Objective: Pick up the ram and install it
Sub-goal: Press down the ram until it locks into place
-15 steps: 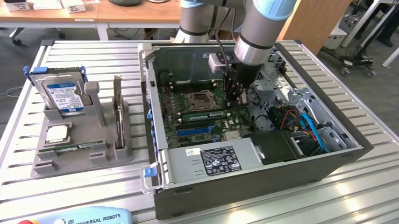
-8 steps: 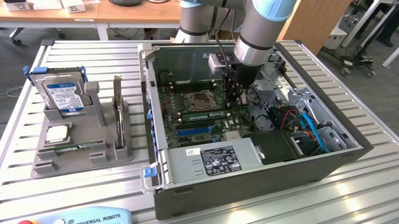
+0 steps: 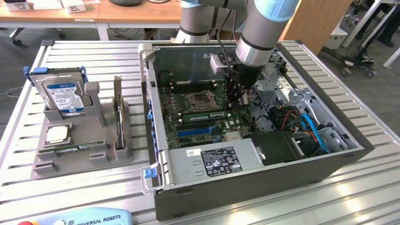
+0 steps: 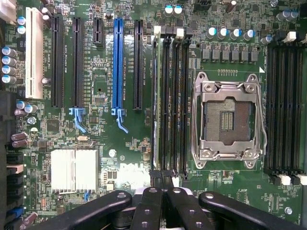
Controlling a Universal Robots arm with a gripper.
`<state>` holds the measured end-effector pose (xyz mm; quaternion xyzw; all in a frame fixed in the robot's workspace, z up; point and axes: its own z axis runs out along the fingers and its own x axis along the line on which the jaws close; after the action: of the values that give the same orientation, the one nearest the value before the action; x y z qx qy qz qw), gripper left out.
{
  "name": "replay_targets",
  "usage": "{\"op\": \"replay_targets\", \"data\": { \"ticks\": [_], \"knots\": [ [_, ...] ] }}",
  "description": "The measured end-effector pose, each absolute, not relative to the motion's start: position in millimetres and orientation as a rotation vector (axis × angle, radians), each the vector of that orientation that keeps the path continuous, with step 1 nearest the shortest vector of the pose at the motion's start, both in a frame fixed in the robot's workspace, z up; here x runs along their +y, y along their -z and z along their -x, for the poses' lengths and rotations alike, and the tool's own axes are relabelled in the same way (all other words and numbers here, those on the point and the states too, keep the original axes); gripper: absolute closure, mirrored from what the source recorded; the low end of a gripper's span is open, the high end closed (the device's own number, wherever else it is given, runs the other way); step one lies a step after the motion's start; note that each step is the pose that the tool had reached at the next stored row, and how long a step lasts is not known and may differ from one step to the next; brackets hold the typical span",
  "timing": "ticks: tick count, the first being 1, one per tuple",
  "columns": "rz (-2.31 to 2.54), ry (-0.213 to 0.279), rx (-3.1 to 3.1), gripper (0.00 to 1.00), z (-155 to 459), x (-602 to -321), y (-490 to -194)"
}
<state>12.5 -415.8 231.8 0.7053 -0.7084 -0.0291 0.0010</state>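
The ram [image 4: 155, 96] stands edge-on in a memory slot, at 6 o'clock of the empty CPU socket [image 3: 203, 100] in the exterior view. The gripper [image 4: 162, 182] is clenched, fingers together over one end of the ram. Pick-up looks done; full seating is unclear.

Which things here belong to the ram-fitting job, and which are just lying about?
Job: ram, gripper, motherboard.
Lying about: hard drive, card, processor.
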Motion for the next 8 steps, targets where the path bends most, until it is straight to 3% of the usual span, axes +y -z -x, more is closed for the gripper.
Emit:
{"op": "replay_targets", "data": {
  "ticks": [8],
  "knots": [
    [-2.214, 0.091, -2.224, 0.9, -12.5, -415.8, -228.9]
  ]
}}
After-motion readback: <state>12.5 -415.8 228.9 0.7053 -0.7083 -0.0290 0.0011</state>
